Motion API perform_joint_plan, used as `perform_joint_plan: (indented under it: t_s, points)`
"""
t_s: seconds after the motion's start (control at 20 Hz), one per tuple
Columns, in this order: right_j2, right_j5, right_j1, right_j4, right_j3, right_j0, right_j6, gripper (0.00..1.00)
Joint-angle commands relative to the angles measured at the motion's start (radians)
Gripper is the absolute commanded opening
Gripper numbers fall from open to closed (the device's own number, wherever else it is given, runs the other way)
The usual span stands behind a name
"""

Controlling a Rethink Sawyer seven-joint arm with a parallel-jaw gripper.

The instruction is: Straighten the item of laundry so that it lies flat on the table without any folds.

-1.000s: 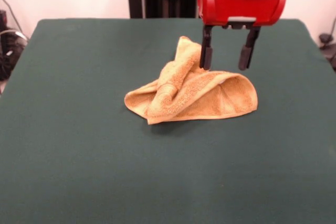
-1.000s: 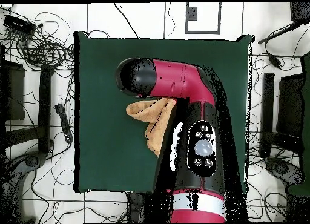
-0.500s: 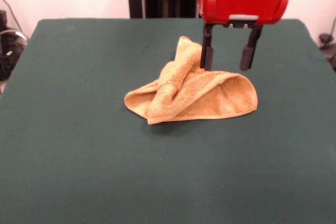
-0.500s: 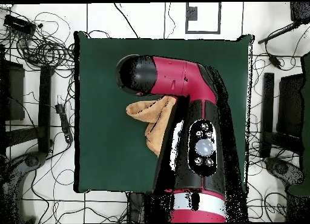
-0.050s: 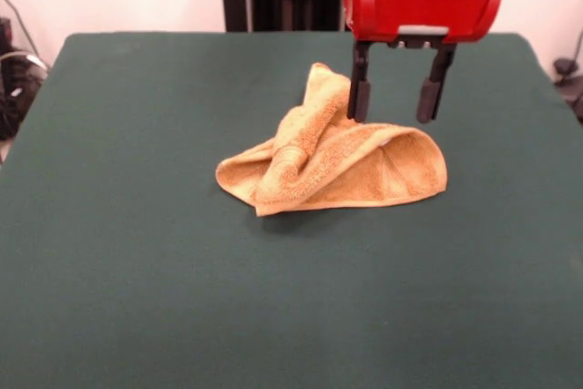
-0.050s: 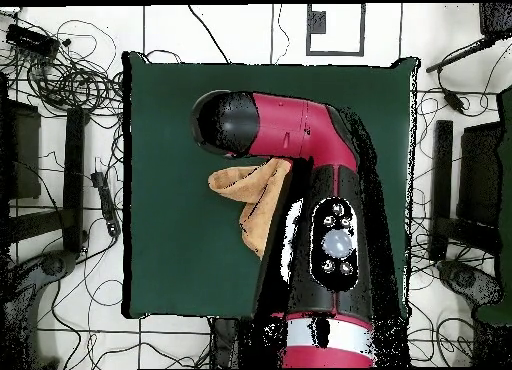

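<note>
Near the middle of the bench point(image 5: 137, 280), a little toward 1 o'clock in your front view, the towel point(image 5: 332, 166) lies crumpled in a low heap. One part stands up as a ridge toward 12 o'clock, and a rounded fold bulges at the heap's 3 o'clock end. A flatter lobe runs out toward 9 o'clock, with a woven border band showing along the near edge. You can see the dark green cloth of the bench bare on every side of the towel.

Above the towel's 1 o'clock part you have the end effector point(image 5: 394, 102), hanging from its red housing with the two dark fingers point(image 5: 359, 100) pointing straight down. They are spread wide with nothing between them. The finger at 9 o'clock looks close beside the upright ridge of cloth from this angle, but it is well above the cloth and does not touch it. The other finger hangs high above the table too.

From overhead, the red and black arm point(image 6: 335, 236) covers most of the towel; only a golden strip shows at the arm's 9 o'clock side.
</note>
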Motion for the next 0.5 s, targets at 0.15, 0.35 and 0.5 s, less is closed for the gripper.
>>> perform_joint_plan:
  t_s: [0.15, 0.35, 0.5]
  points:
    - [0.066, 0.122, 0.025, 0.028, 0.026, -0.002, 0.126, 1.0]
    - [0.063, 0.133, 0.025, 0.032, 0.029, -0.007, 0.131, 1.0]
    - [0.06, 0.133, 0.023, 0.033, 0.039, -0.019, 0.127, 1.0]
